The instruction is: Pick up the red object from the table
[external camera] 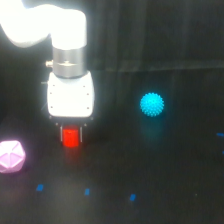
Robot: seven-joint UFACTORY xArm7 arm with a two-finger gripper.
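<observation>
The red object (70, 138) is a small bright red-orange block between the dark fingers of my gripper (70, 135), right under the white gripper body. The jaws stand close on both sides of it but are not yet shut on it. The block rests on the black table (150, 200). A faint red glow shows on the surface below it.
A spiky cyan ball (151, 104) sits toward the exterior view's right. A pale pink faceted polyhedron (11, 156) lies at the left edge. Small blue marks (87, 191) dot the front of the table.
</observation>
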